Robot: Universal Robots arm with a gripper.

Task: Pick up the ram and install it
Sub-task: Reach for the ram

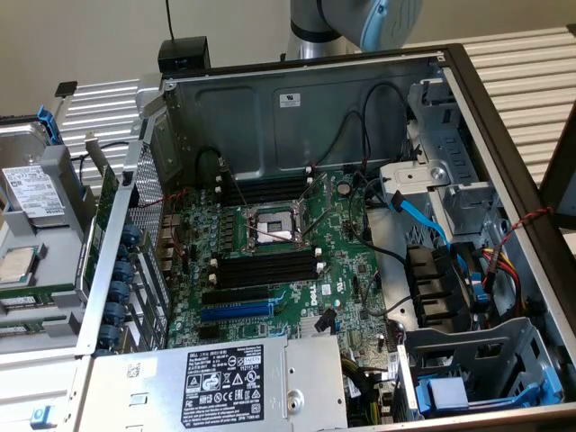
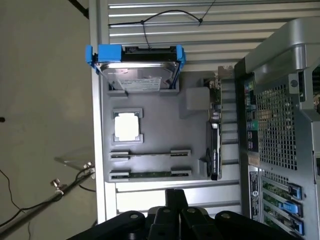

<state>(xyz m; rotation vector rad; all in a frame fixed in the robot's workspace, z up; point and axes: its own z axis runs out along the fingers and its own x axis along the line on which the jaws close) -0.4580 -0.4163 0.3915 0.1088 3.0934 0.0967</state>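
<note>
Gripper (image 2: 176, 202), black, hung over the pale grey parts tray (image 2: 165, 132), outside the open grey metal computer case (image 1: 270, 112). Whether it was open or closed could not be told, and no load was visible in it.

The ram (image 2: 150, 174), a thin green circuit-board stick, stood on edge in the tray cradle nearest the gripper. A second like stick (image 2: 150, 154) stood just beside it in the next cradle. Empty black memory slots with white end clips (image 1: 268, 267) lay on the green motherboard (image 1: 351, 243), on either side of the square metal processor socket (image 1: 270, 227).

Risks, as judged:
- The two sticks sat close, so an off-centre descent could catch both or knock the neighbour.
- A thin board gripped askew could tilt and jam in its cradle.
- Black cables (image 1: 349, 135) draped near the slots could snag the stick going in.
- Seating it reversed or skewed could damage a slot.
</note>
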